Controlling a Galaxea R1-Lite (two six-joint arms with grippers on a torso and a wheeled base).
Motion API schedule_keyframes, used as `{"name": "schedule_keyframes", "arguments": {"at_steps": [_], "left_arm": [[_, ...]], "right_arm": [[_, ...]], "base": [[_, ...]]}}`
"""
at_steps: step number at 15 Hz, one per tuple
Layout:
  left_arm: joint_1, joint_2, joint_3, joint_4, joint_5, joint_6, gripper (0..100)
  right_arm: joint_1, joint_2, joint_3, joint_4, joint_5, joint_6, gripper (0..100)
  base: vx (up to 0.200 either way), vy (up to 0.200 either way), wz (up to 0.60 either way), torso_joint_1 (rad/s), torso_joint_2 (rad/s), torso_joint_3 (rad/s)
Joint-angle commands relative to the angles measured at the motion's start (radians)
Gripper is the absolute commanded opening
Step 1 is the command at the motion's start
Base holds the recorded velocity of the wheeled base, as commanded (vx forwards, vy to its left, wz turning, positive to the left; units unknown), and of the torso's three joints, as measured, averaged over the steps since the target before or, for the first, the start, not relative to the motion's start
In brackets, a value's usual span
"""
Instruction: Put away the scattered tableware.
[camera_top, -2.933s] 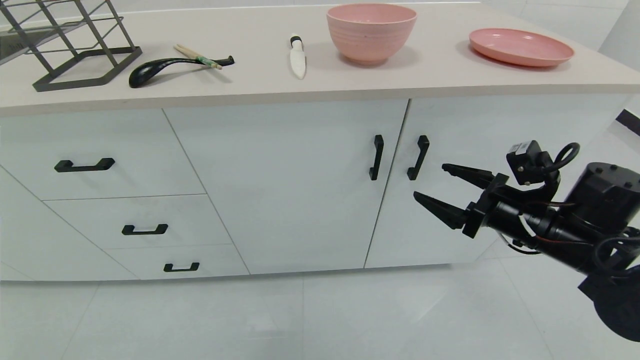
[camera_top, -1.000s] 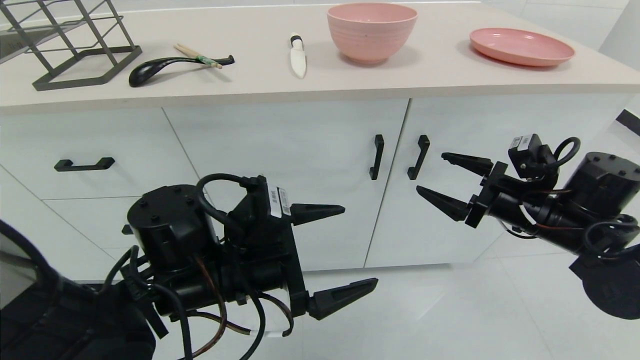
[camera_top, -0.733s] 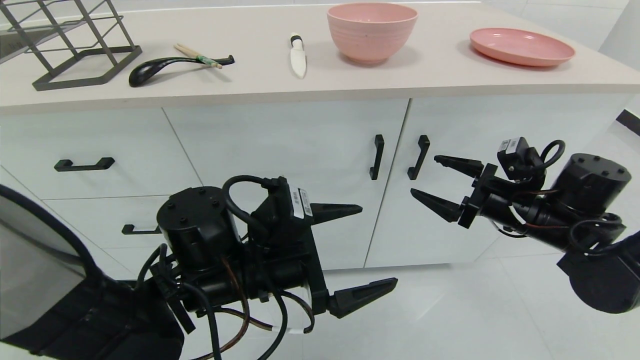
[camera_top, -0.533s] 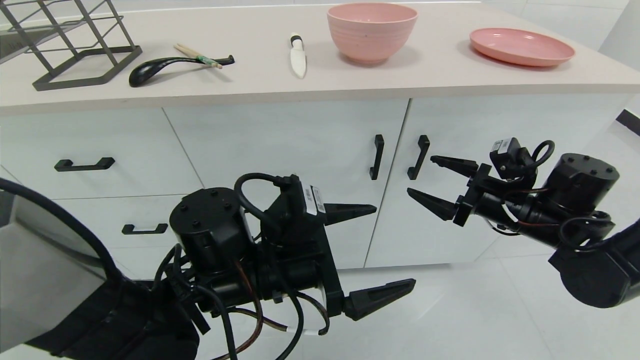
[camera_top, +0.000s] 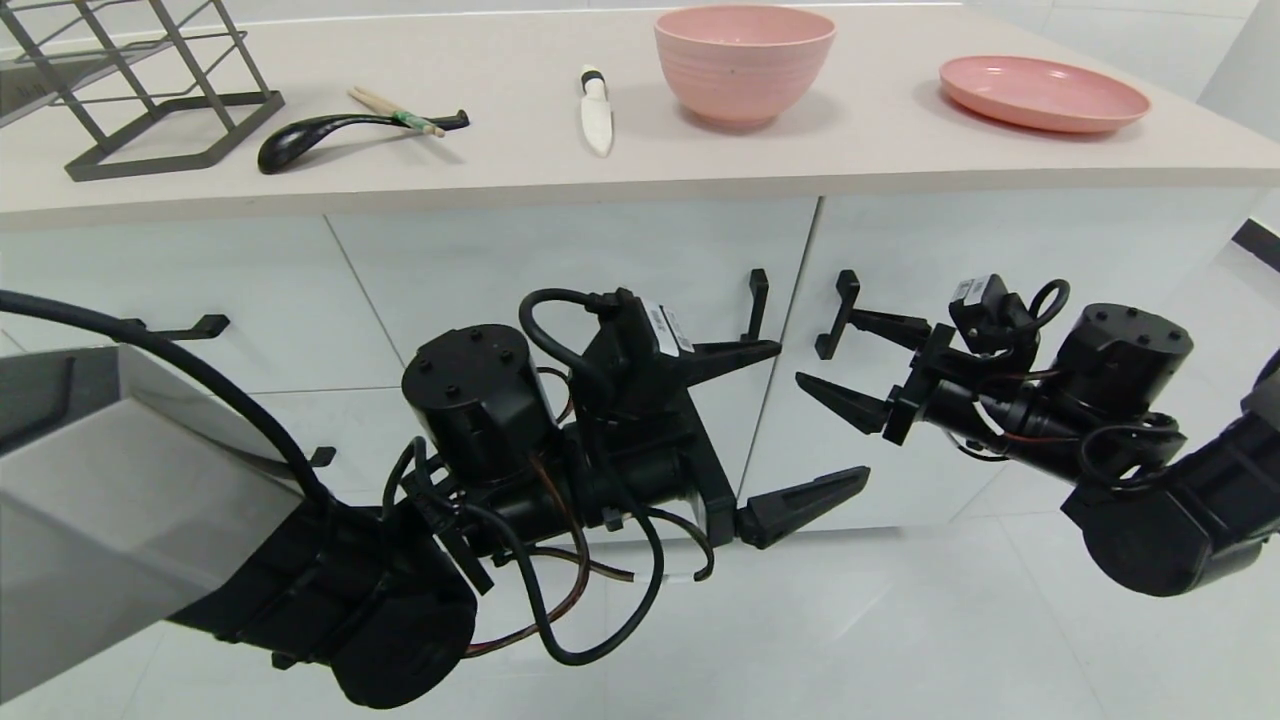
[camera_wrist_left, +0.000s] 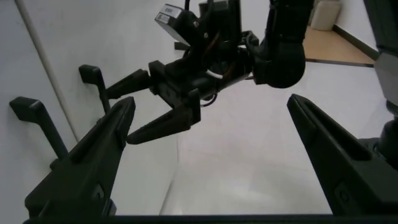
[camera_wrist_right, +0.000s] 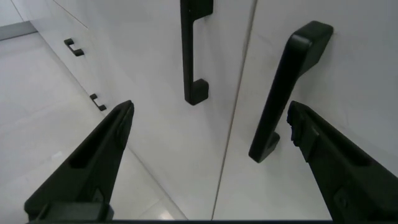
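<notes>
On the countertop lie a pink bowl (camera_top: 743, 60), a pink plate (camera_top: 1042, 92), a white knife (camera_top: 596, 110), a black spoon (camera_top: 330, 135) and chopsticks (camera_top: 395, 112) across its handle. Below, my right gripper (camera_top: 825, 347) (camera_wrist_right: 211, 107) stands open in front of the two cabinet doors. Its upper finger is close to the right door's black handle (camera_top: 838, 310) (camera_wrist_right: 286, 93). The left door's handle (camera_wrist_right: 196, 50) is just beyond. My left gripper (camera_top: 824, 411) (camera_wrist_left: 212, 102) is open too, empty, just to the left of the right one.
A dark wire rack (camera_top: 130, 90) stands at the counter's far left. Three drawers with black handles (camera_top: 165, 328) sit left of the doors. Pale tiled floor (camera_top: 900, 640) lies below.
My left arm has come into view and moved rightward toward the doors. My right gripper has moved left, closer to the right door handle. Both stay open.
</notes>
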Motion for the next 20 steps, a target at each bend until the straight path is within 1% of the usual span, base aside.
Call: {"name": "schedule_keyframes", "arguments": {"at_steps": [1, 3, 4, 5, 6, 7, 9, 11, 12, 13, 17, 18, 20], "left_arm": [[0.004, 0.021, -0.025, 0.000, 0.002, 0.000, 100], [0.004, 0.038, -0.063, 0.006, 0.002, 0.000, 100], [0.004, 0.052, -0.091, 0.009, 0.005, 0.000, 100], [0.004, 0.071, -0.123, 0.009, 0.008, 0.000, 100], [0.004, 0.081, -0.140, 0.009, 0.008, 0.000, 100], [0.004, 0.090, -0.157, 0.009, 0.008, 0.000, 100], [0.004, 0.117, -0.206, 0.010, 0.017, -0.003, 100], [0.005, 0.140, -0.246, 0.017, 0.040, -0.006, 100], [0.005, 0.163, -0.284, 0.030, 0.078, -0.009, 100], [0.013, 0.185, -0.316, 0.033, 0.100, -0.009, 100], [0.013, 0.257, -0.431, 0.043, 0.095, -0.009, 100], [0.005, 0.269, -0.453, 0.043, 0.089, -0.009, 100], [-0.033, 0.298, -0.508, 0.041, 0.066, -0.014, 100]], "right_arm": [[0.010, 0.018, -0.014, -0.001, 0.006, 0.000, 100], [0.031, 0.018, -0.012, -0.009, 0.012, 0.003, 100], [0.044, 0.018, -0.003, -0.015, 0.041, 0.003, 100], [0.050, 0.018, 0.012, -0.015, 0.096, 0.000, 100], [0.048, 0.016, 0.026, -0.016, 0.109, 0.001, 100], [0.045, 0.012, 0.045, -0.024, 0.112, 0.003, 100], [0.038, -0.023, 0.121, -0.069, 0.138, 0.007, 100], [0.036, -0.079, 0.193, -0.070, 0.139, 0.007, 100], [0.033, -0.123, 0.249, -0.070, 0.139, 0.007, 100], [0.033, -0.149, 0.281, -0.070, 0.141, 0.007, 100], [0.031, -0.181, 0.328, -0.070, 0.147, 0.006, 100], [0.031, -0.181, 0.328, -0.070, 0.150, 0.006, 100], [0.028, -0.180, 0.327, -0.070, 0.150, 0.003, 100]], "base": [[0.000, 0.000, 0.00, 0.000, 0.00, 0.000], [0.000, 0.000, 0.00, 0.000, 0.00, 0.000], [0.000, 0.000, 0.00, 0.000, 0.00, 0.000], [0.000, 0.000, 0.00, 0.000, 0.00, 0.000], [0.000, 0.000, 0.00, 0.000, 0.00, 0.000], [0.000, 0.000, 0.00, 0.000, 0.00, 0.000], [0.000, 0.000, 0.00, 0.000, 0.00, 0.000], [0.000, 0.000, 0.00, 0.000, 0.00, 0.000], [0.000, 0.000, 0.00, 0.000, 0.00, 0.000], [0.000, 0.000, 0.00, 0.000, 0.00, 0.000], [0.000, 0.000, 0.00, 0.000, 0.00, 0.000], [0.000, 0.000, 0.00, 0.000, 0.00, 0.000], [0.000, 0.000, 0.00, 0.000, 0.00, 0.000]]}}
